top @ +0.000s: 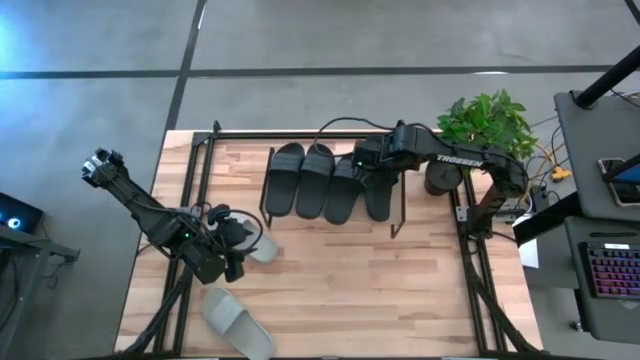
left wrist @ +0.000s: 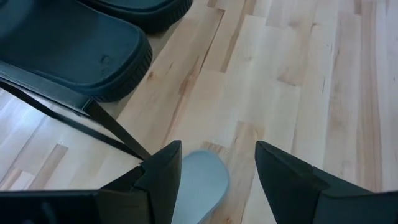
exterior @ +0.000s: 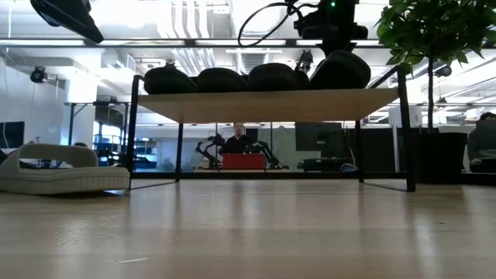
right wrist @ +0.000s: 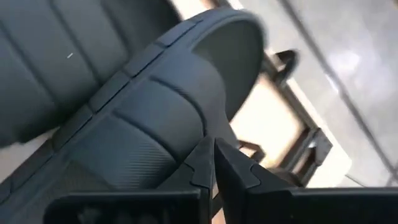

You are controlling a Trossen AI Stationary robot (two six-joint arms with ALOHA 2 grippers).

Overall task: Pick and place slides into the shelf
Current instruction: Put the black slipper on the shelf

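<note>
The shelf (exterior: 263, 105) stands at the table's far middle, and several dark slides (top: 315, 180) lie side by side on its top board. My right gripper (right wrist: 214, 163) is shut above the rightmost slides (top: 378, 192), beside a dark strap (right wrist: 155, 118). My left gripper (left wrist: 214, 180) hangs open at the table's left. Its fingers stand on either side of the end of a light grey slide (left wrist: 200, 186), above it and apart from it. That slide (top: 264, 250) lies flat on the table. My right gripper has nothing between its shut fingertips. They point steeply down beside the strap edge (right wrist: 199, 134) of a dark slide on the shelf. Whether they touch the strap, I cannot tell.
A second light grey slide (top: 238, 322) lies near the table's front left corner. A potted plant (top: 485, 125) stands at the far right, beside the shelf. Bare wood lies between the shelf and the near edge. A person (exterior: 239, 139) sits in the room behind.
</note>
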